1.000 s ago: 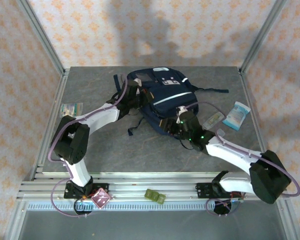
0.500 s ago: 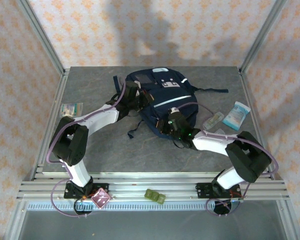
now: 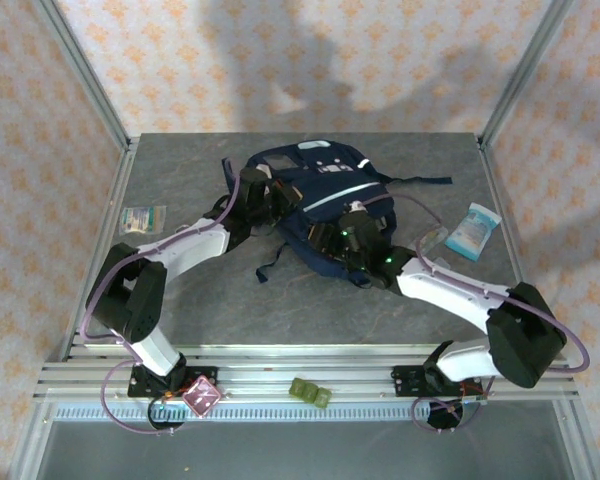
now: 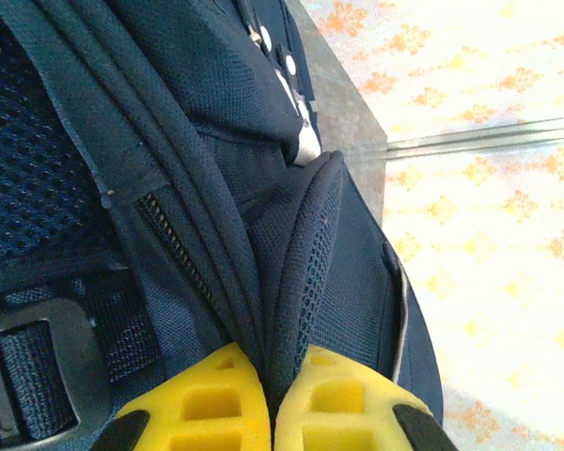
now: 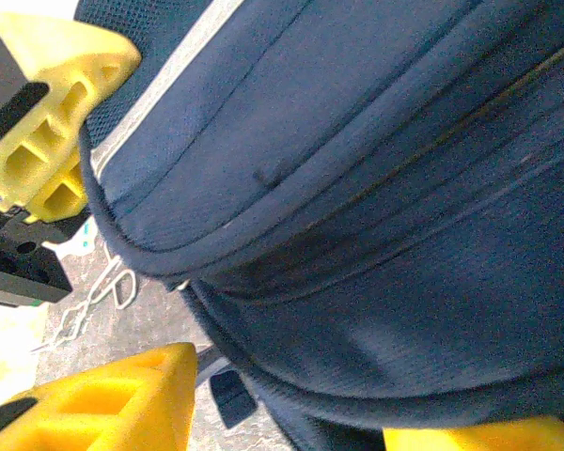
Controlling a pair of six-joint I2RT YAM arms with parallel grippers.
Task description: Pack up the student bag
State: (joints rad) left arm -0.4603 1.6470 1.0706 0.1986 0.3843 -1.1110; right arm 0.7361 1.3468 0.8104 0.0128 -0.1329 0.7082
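The student bag, navy-blue with a white diagonal stripe, lies at the middle back of the table. My left gripper is at its left side. In the left wrist view this gripper is shut, its yellow fingers pinching a fold of the student bag beside a zipper. My right gripper is at the bag's near edge. In the right wrist view this gripper stands open. The bulging student bag fills the gap, and the left finger stays clear of the fabric.
A white-and-blue packet and a clear pouch lie right of the bag. A small packet sits near the left edge. Dark straps trail toward me. A green item rests on the front rail.
My right gripper narrowed, then widened again while pushing in under the bag's near edge. The bag has bunched up and shifted slightly to the left and toward me. My left gripper keeps its pinch.
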